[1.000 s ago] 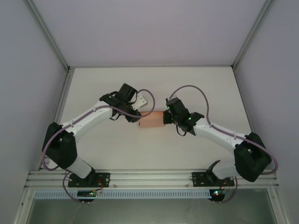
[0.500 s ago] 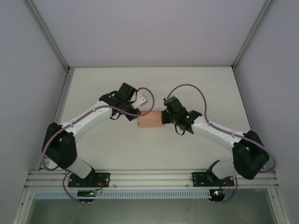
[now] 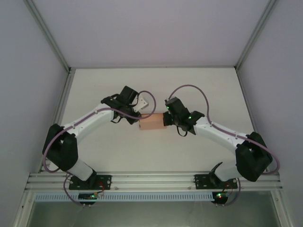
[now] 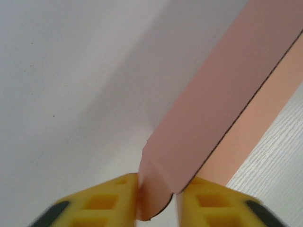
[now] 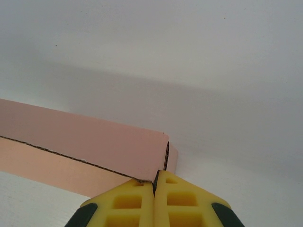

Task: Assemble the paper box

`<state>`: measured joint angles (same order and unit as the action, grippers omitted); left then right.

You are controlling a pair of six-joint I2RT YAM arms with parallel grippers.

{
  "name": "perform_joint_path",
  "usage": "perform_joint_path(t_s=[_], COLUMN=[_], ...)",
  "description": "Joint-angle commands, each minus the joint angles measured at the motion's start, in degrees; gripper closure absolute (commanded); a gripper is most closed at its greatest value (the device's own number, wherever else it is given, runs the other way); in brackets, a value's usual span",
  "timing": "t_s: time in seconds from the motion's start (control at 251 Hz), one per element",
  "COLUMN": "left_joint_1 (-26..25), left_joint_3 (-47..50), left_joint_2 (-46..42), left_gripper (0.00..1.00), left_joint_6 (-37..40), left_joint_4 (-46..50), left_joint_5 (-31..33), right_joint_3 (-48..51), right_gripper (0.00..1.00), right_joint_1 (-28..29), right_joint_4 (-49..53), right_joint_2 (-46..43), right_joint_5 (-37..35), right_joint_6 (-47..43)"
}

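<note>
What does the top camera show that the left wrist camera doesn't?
Top camera: both arms reaching in, the left tool at the left end of the paper box, the right tool at its right end, and the table out to its edges. Left wrist camera: close up, the yellow fingers pressing on either side of a curled pink flap. Both: the pink box lying on the white table.

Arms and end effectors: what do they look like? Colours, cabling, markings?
Left arm and right arm: white links, black joint housings, a purple cable looping along each. Left end effector and right end effector: yellow fingers with square cut-outs, dark outer edges.
</note>
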<state>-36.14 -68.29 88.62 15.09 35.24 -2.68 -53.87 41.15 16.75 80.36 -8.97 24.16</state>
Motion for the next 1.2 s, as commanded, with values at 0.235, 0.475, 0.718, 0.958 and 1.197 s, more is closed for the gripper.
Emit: perform_joint_path(t_s=[0.235, 0.475, 0.718, 0.958, 1.197], left_joint_1=[-0.2, -0.5, 1.5, 4.9, 3.8], left_joint_3=[-3.1, -9.0, -12.9, -14.9, -9.8], left_joint_2=[1.1, 4.5, 6.4, 8.2, 6.6], left_gripper=[1.0, 1.0, 1.0, 1.0, 1.0], left_joint_6=[-7.5, -24.4, -31.1, -39.6, -41.5], left_joint_4=[1.0, 8.9, 16.4, 18.7, 13.2], left_joint_5=[-3.9, -11.7, -16.9, -23.6, -16.9], right_joint_3=[-3.1, -3.8, -3.0, -1.0, 0.9], right_gripper=[1.0, 1.0, 1.0, 1.0, 1.0], right_joint_1=[1.5, 3.5, 5.0, 6.9, 7.4], right_joint_4=[7.2, 9.5, 9.5, 8.0, 7.0], right_joint_2=[2.9, 4.1, 4.7, 4.5, 2.7], right_joint_5=[0.0, -2.0, -2.6, -3.5, -4.5], right_joint_6=[-0.5, 0.2, 0.4, 1.8, 3.3])
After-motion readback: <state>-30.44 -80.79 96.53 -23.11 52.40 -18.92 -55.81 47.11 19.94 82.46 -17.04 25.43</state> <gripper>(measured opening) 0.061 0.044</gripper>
